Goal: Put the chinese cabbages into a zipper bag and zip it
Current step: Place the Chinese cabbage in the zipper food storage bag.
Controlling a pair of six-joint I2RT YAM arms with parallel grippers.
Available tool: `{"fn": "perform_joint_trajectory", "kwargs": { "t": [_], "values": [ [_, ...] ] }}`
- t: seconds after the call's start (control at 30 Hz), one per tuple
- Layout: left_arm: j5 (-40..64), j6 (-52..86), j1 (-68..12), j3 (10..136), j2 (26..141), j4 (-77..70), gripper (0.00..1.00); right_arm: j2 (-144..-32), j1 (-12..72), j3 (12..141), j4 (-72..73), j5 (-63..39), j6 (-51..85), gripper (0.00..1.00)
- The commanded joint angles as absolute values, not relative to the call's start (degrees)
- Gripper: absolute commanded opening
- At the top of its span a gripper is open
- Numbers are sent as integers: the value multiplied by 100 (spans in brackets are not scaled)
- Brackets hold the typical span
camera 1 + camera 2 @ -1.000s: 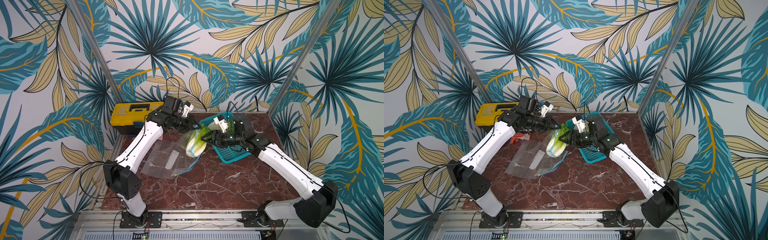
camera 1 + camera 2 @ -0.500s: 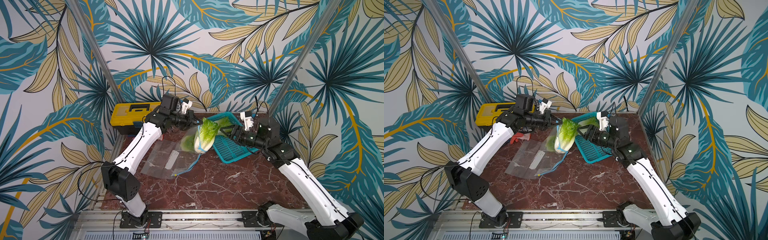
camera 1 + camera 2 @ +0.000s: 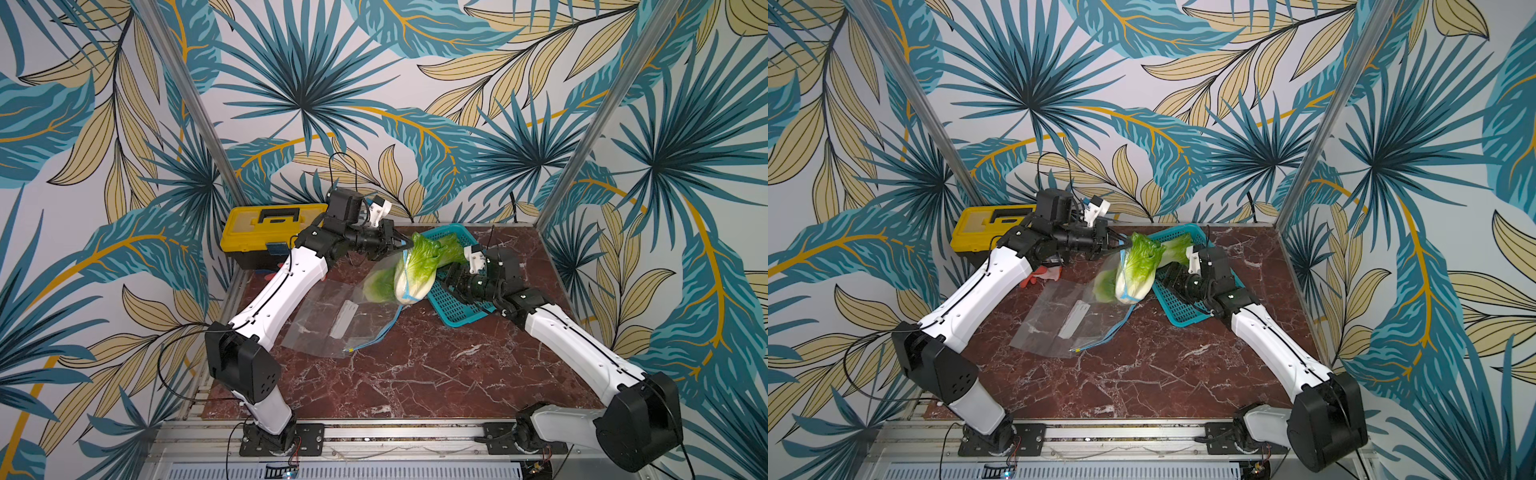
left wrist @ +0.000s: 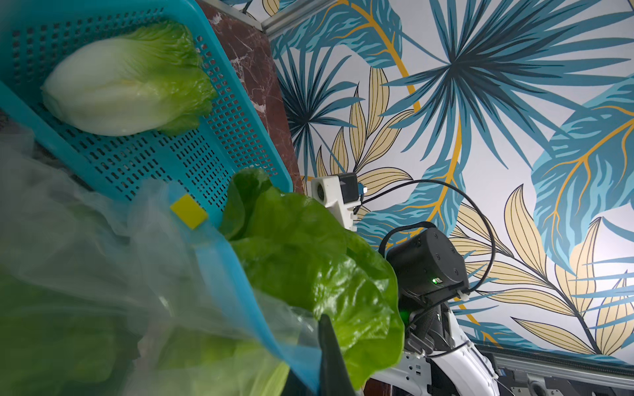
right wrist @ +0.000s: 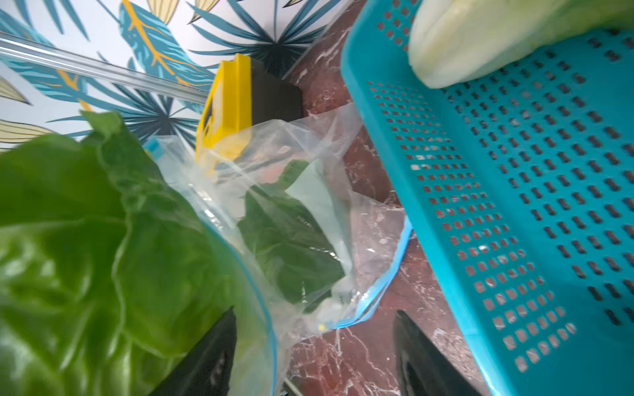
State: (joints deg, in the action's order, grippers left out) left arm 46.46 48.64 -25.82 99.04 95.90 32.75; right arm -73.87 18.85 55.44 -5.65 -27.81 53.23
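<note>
Up in the mouth of the clear plastic zipper bag (image 3: 332,320) stands one green-and-white chinese cabbage (image 3: 410,270); another cabbage (image 4: 123,85) waits in the blue plastic basket (image 3: 455,309). The left tool (image 3: 404,246) pinches the bag's rim tight, holding it up so it gapes. The right tool (image 5: 315,312) is spread wide, empty.

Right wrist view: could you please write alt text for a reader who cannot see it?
The right gripper, jaws open, faces a clear zipper bag: one leafy cabbage fills its mouth, a second cabbage lies inside. Beside it on the marble table, a teal basket holds a third cabbage; a yellow toolbox stands behind.
</note>
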Motion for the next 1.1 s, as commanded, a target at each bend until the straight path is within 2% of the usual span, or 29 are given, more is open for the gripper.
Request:
{"fn": "perform_joint_trajectory", "kwargs": {
  "t": [0.0,0.13,0.3,0.5,0.6,0.73,0.97,1.07],
  "values": [
    [4824,4799,-2672,9957,9509,2969,0,-7539,1876,5442,869,-3797,5919,72],
    [4842,4790,-2749,10061,9592,2964,0,-7732,2072,5620,863,-3964,5924,72],
    [4846,4928,-2830,10080,9636,2788,0,-7919,2400,5879,535,-3606,5676,72],
    [4760,5020,-2890,9958,9637,2655,0,-7916,2649,5950,1064,-2969,6026,71],
    [4642,4817,-2892,9817,9560,2769,4,-7647,2635,6034,239,-2149,6068,70],
    [4434,4469,-2919,9688,9472,3005,11,-7571,2492,6078,-801,-2025,6172,67],
    [3530,4458,-3680,9688,9853,3015,5,-7176,2269,5971,-2059,-2014,6067,65],
    [3271,4657,-4016,9582,10041,2726,7,-7040,1929,5777,-2624,-1925,5844,65]
  ]
}}
